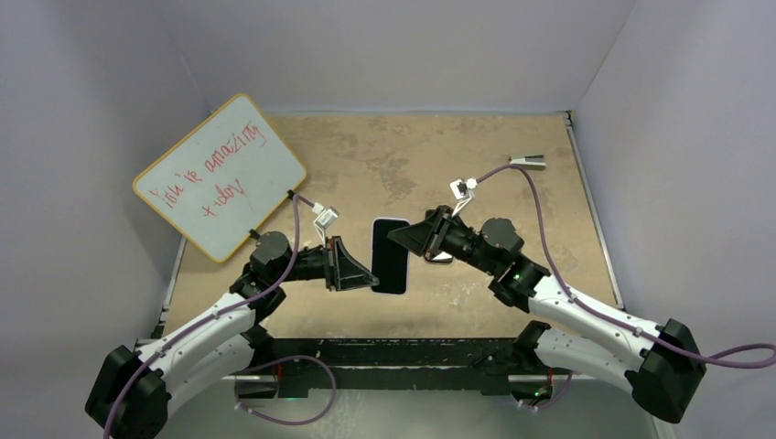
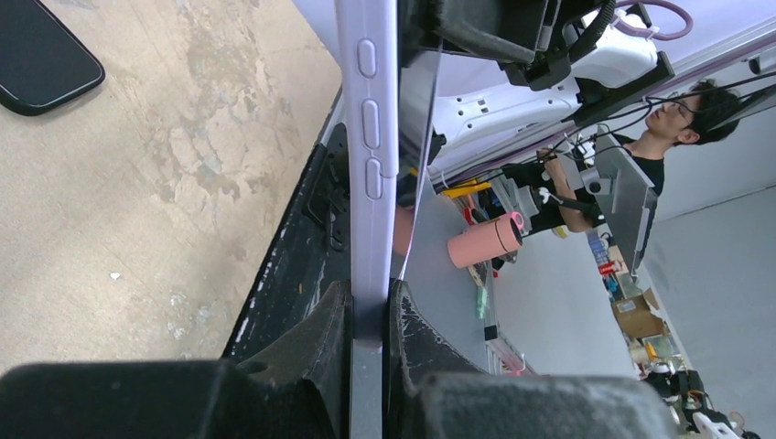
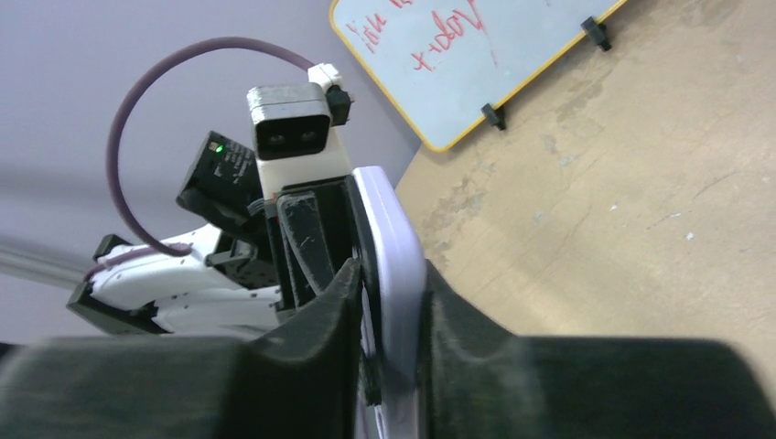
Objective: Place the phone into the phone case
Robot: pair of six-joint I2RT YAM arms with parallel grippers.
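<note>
Left wrist view: the left fingers [image 2: 343,306] pinch narrowly on the lavender case [image 2: 369,137] by its buttoned edge, holding it above the counter [image 2: 137,201], likely to steady it for pressing. The right fingers [image 3: 348,293] flank the far rim; whether they grip, I cannot tell. The phone [image 1: 390,258], glossy black, fills the pale rim and seems seated.
</note>
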